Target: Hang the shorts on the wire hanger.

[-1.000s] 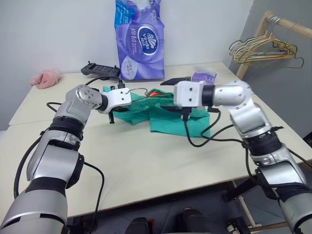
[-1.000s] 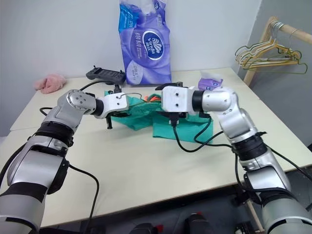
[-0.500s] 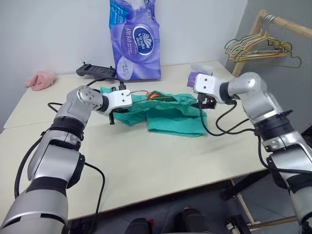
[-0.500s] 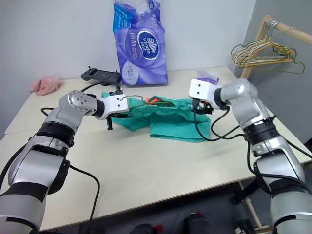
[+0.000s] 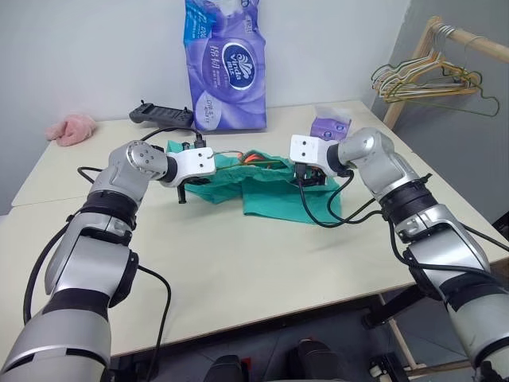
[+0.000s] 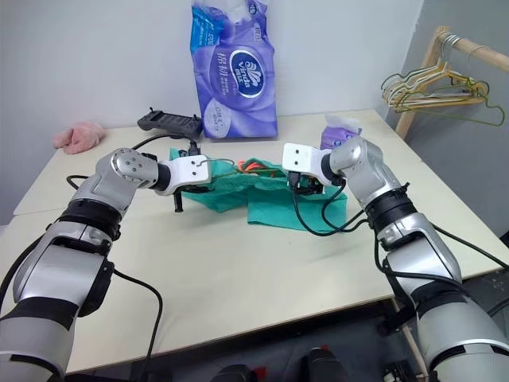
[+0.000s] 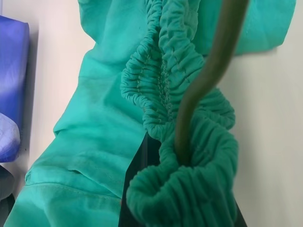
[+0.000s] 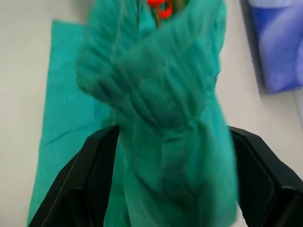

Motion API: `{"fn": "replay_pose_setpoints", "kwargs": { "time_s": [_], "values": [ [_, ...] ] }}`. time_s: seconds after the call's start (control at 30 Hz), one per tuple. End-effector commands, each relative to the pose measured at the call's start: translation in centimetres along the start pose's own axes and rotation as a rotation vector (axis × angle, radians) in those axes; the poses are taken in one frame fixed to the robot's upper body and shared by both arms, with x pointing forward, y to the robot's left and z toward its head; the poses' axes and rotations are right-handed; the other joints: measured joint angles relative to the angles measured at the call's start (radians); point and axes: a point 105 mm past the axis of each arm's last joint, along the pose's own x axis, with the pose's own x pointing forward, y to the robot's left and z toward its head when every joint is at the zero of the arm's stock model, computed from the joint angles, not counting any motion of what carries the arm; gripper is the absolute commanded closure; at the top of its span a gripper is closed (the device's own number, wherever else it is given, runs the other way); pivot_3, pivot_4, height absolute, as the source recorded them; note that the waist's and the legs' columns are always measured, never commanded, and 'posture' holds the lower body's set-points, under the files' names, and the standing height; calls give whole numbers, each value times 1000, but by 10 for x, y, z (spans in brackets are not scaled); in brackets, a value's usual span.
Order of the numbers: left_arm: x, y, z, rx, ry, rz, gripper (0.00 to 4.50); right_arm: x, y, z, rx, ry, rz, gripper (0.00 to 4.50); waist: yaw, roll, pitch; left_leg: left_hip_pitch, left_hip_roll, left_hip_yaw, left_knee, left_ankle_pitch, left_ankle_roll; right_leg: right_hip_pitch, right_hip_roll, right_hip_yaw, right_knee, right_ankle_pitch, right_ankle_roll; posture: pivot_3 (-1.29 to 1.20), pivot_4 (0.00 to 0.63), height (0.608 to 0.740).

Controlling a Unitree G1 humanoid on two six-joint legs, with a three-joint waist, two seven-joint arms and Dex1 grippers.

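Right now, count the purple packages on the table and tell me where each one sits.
2. The tall purple tissue pack stands at the table's far edge against the wall. The small purple packet lies at the far right, beyond the shorts. Others may be hidden.

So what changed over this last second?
The right pincer swung out to the shorts' right end, then came back in over them; a bunch of the fabric now sits between its open fingers. The left pincer stayed shut on the waistband and hanger wire. Shorts still on the table.
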Motion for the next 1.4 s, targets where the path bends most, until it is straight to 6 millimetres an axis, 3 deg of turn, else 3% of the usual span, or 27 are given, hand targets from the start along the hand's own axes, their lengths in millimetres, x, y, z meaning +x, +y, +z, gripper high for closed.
{"fn": "replay_pose_setpoints", "kwargs": {
  "time_s": [0.03, 0.27, 0.37, 0.63, 0.87, 1.1, 1.37, 1.4],
  "values": [
    [-9, 17, 14, 30, -38, 63, 4500, -4, -21, 14, -62, -5, -80, 1051, -2, 0, 0, 0, 0, 0, 0, 0, 0, 0, 0, 0, 0, 0, 0, -11, 16, 740],
    [-10, 18, 15, 27, -42, 66, 4500, 5, -24, 8, -15, 2, -102, 1051, -1, 0, 0, -1, 0, 1, 0, 0, 0, -2, 0, 0, 1, 0, 0, 3, 13, 740],
    [-11, 17, 13, 23, -38, 65, 4500, 5, -25, 7, -35, 3, -104, 1655, -1, 0, 0, -1, 0, 1, 0, 0, 0, -2, -1, 1, 2, 0, 0, 5, 13, 740],
    [-11, 19, 15, 23, -38, 73, 4500, 6, -28, 11, -91, 0, -134, 4485, -2, 0, 0, -1, 0, 1, 0, 0, 0, -3, 0, 1, 2, 0, 0, 6, 15, 740],
    [-11, 19, 15, 45, -39, 78, 4500, 8, -25, 16, -95, -21, -127, 4485, -2, 0, 0, -1, 0, 1, 0, 0, 0, -3, 0, 1, 3, 0, 0, 6, 19, 740],
    [-22, 19, 20, 10, -107, 32, 2458, 3, -29, 18, -91, -30, -138, 4500, -3, 0, 0, -1, 0, 1, 0, 0, 0, -3, 0, 1, 3, 0, 0, -3, 21, 740],
    [-58, 32, 24, 63, -154, 37, 11, -3, -24, -15, -42, 33, -144, 4500, -1, 0, 0, -2, 0, 1, 0, 0, 0, -3, 0, 1, 2, 0, 0, 6, 18, 740],
    [-63, 33, 25, 69, -164, 38, 11, -4, -23, -20, -33, 40, -145, 4500, 0, 0, 0, -2, 0, 1, 0, 0, 0, -3, 0, 1, 2, 0, 0, 9, 19, 740]
  ]
}}
